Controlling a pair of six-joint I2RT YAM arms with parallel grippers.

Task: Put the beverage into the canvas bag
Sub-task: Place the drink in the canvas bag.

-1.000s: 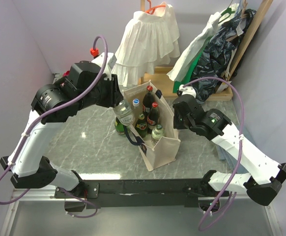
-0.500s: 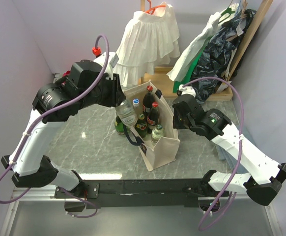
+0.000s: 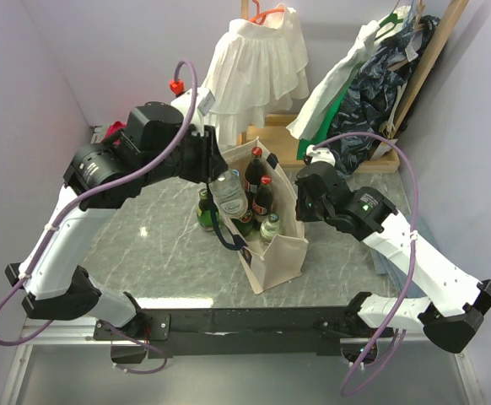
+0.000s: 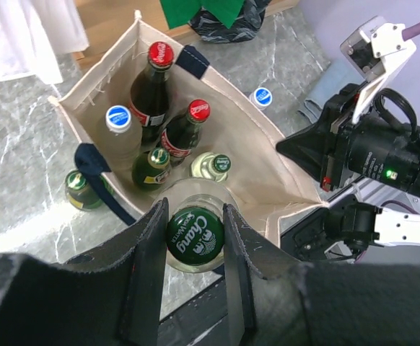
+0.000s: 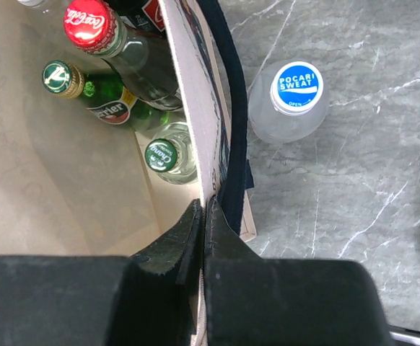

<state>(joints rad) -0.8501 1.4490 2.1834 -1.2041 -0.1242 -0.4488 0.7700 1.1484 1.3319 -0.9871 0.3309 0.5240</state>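
Observation:
My left gripper (image 4: pixel 194 238) is shut on a clear beverage bottle with a green Chang cap (image 4: pixel 195 234). It holds the bottle (image 3: pixel 229 192) tilted by the neck, over the open top of the canvas bag (image 3: pixel 277 253). The cream canvas bag (image 4: pixel 268 169) has navy handles and stands mid-table. Several bottles stand inside it: two with red caps, a green one, a blue-capped one and another Chang bottle (image 5: pixel 168 156). My right gripper (image 5: pixel 203 213) is shut on the bag's right wall rim (image 5: pixel 194 108), beside a navy handle, and shows from above at the bag's right side (image 3: pixel 300 202).
A green bottle (image 3: pixel 203 215) stands on the marble table just left of the bag. A Pocari Sweat bottle (image 5: pixel 289 101) stands on the table outside the bag's right wall. A white ruffled garment (image 3: pixel 258 67) and a heap of clothes (image 3: pixel 372 76) hang at the back.
The left arm has carried the clear bottle a little to the right, further over the bag's opening. The right gripper has kept its hold on the bag wall.

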